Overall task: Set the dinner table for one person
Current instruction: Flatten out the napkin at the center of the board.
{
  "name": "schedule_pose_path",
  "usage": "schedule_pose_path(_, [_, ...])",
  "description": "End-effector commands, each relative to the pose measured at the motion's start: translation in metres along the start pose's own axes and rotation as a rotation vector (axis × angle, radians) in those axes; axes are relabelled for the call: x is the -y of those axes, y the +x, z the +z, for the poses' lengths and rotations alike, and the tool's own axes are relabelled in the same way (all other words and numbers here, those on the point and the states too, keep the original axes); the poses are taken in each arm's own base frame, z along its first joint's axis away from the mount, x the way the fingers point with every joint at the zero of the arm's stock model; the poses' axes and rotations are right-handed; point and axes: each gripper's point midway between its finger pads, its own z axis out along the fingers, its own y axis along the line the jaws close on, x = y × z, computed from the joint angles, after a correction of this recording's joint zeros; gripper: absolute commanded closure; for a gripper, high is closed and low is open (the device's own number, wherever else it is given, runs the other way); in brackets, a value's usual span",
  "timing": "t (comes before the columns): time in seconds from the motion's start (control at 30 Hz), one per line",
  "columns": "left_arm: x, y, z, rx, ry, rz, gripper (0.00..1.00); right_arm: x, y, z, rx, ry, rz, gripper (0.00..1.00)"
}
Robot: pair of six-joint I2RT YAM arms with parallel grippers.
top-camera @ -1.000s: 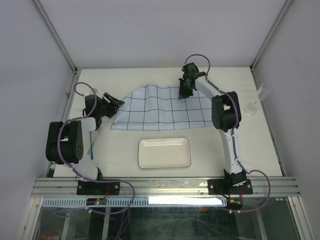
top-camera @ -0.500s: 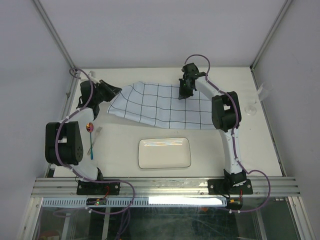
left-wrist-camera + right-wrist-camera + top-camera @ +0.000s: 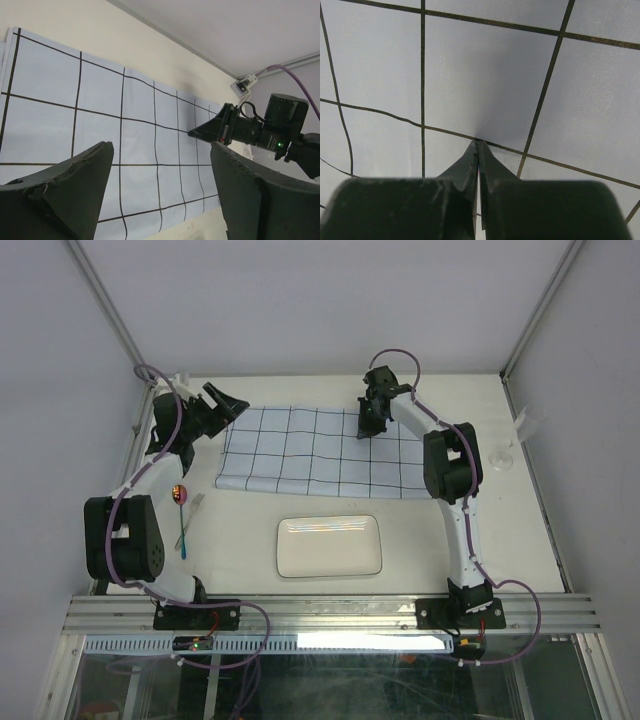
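Two grippers, one cloth. Left gripper (image 3: 226, 400), upper left: jaws apart, corner just released. Right gripper (image 3: 368, 426), upper centre: closed, pressing down on pale-blue gridded cloth (image 3: 300, 455). The cloth now lies flatter than a second ago at the upper centre of the dinner table (image 3: 420, 540). White rectangular plate (image 3: 328, 546) below it, probably placed next.
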Motion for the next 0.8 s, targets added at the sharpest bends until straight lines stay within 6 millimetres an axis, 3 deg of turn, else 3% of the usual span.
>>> schedule_pose_path(0.0, [0.005,-0.002,-0.007,0.008,0.013,0.066,0.18,-0.007,-0.009,-0.005,0.034,-0.012,-0.025,1.0])
schedule_pose_path(0.17, [-0.045,0.022,0.001,-0.007,-0.116,0.049,0.14,-0.004,-0.007,-0.004,0.027,-0.003,-0.028,1.0])
schedule_pose_path(0.27, [-0.059,0.039,0.013,-0.044,-0.1,0.001,0.16,0.0,-0.006,-0.004,0.029,0.019,-0.029,1.0])
schedule_pose_path(0.53, [-0.059,0.045,0.037,-0.07,-0.033,-0.06,0.24,0.003,-0.016,-0.012,0.057,0.035,-0.035,1.0])
schedule_pose_path(0.77, [-0.065,0.065,0.003,-0.096,-0.126,-0.053,0.23,0.003,-0.013,-0.006,0.043,0.028,-0.027,1.0])
